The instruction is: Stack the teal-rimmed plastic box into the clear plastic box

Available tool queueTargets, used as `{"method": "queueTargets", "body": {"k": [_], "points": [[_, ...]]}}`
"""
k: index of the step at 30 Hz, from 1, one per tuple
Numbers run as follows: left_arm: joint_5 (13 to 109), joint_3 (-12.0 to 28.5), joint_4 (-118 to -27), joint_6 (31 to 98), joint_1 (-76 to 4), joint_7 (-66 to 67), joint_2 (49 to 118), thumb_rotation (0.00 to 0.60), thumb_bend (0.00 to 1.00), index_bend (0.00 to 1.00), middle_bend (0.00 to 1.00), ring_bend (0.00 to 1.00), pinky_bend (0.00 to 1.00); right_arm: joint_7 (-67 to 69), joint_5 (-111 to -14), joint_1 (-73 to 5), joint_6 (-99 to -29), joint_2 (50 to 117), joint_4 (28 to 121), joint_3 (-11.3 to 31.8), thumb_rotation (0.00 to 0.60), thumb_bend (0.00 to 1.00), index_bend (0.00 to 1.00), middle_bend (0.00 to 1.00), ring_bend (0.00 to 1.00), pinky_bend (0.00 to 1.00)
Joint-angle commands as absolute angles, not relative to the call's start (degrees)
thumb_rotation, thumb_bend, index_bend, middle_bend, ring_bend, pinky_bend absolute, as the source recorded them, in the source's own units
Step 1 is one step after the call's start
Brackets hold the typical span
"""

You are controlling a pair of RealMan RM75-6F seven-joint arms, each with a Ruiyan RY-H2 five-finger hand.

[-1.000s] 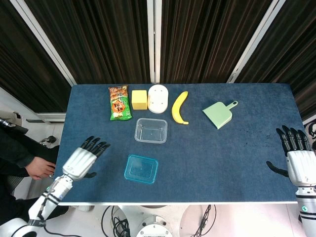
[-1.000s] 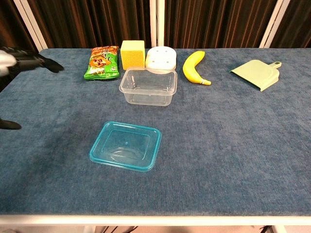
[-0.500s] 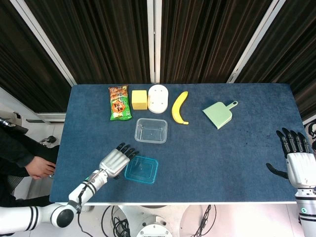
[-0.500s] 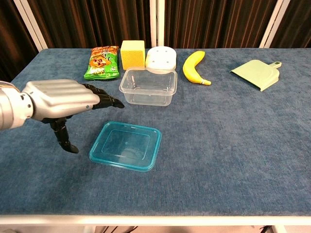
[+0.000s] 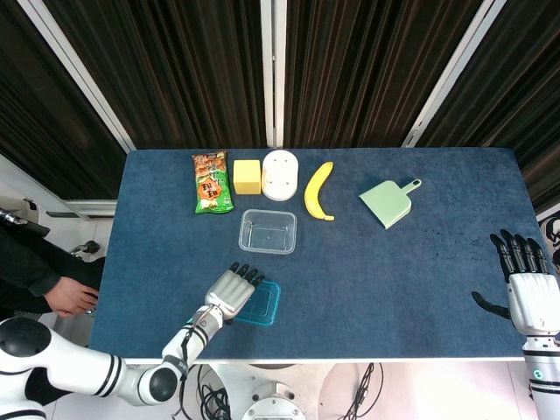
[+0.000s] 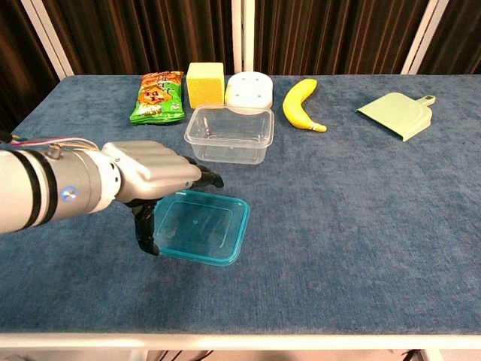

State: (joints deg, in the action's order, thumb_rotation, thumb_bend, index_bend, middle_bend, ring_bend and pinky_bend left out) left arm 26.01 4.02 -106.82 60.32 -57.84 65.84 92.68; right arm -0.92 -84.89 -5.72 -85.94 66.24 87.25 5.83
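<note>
Near the table's front edge, the left hand (image 6: 150, 177) hovers spread over the teal-rimmed plastic box (image 6: 201, 228), thumb beside its rim, gripping nothing yet. The clear plastic box (image 6: 229, 134) waits empty behind; lifting and stacking apparently remain. The right hand (image 5: 528, 289) idles, spread.

You have only one thing carrying print: the green and orange snack packet (image 5: 213, 182) near the far left corner of the counter (image 5: 420, 262). Large characters run down its front, but they are too small and blurred in both views for you to read.
</note>
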Motion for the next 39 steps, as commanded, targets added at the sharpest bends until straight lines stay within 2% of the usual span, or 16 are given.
{"method": "queueTargets", "body": {"k": [1, 8, 22, 27, 32, 35, 39], "points": [[23.39, 3.81, -106.98, 63.16, -59.73, 67.38, 94.34, 0.600, 0.10, 0.01, 0.03, 0.01, 0.12, -0.79, -84.71, -5.69, -85.81, 66.23, 87.14, 5.83, 0.600, 0.05, 0.00, 0.03, 0.00, 0.00], [17.67, 4.01, -107.09, 68.34, -62.33, 70.29, 96.96, 0.600, 0.10, 0.01, 0.03, 0.01, 0.12, -0.30, -84.58, -5.85, -85.26, 66.33, 86.72, 5.77, 0.600, 0.05, 0.00, 0.03, 0.00, 0.00], [14.19, 4.86, -104.80, 70.35, -64.04, 69.24, 99.40, 0.600, 0.10, 0.01, 0.03, 0.01, 0.15, 0.09, -84.26, -6.31, -84.21, 66.51, 86.23, 5.76, 0.600, 0.05, 0.00, 0.03, 0.00, 0.00], [13.58, 5.10, -104.20, 70.16, -64.19, 68.54, 99.61, 0.600, 0.11, 0.14, 0.09, 0.02, 0.17, 0.21, -84.13, -6.31, -84.08, 66.54, 86.16, 5.74, 0.600, 0.05, 0.00, 0.03, 0.00, 0.00], [15.16, 4.81, -104.17, 70.98, -63.86, 67.38, 99.21, 0.600, 0.21, 0.27, 0.22, 0.14, 0.20, 0.05, -84.19, -6.44, -84.03, 66.51, 86.37, 5.79, 0.600, 0.05, 0.00, 0.03, 0.00, 0.00], [16.76, 4.63, -105.29, 71.19, -63.41, 66.32, 97.74, 0.600, 0.24, 0.29, 0.26, 0.19, 0.21, -0.16, -84.27, -6.50, -84.06, 66.51, 86.57, 5.81, 0.600, 0.05, 0.00, 0.03, 0.00, 0.00], [19.66, 4.16, -108.55, 72.87, -62.15, 64.47, 93.98, 0.600, 0.24, 0.29, 0.27, 0.20, 0.20, -0.46, -84.49, -6.58, -84.18, 66.44, 86.87, 5.82, 0.600, 0.05, 0.00, 0.03, 0.00, 0.00]]}}
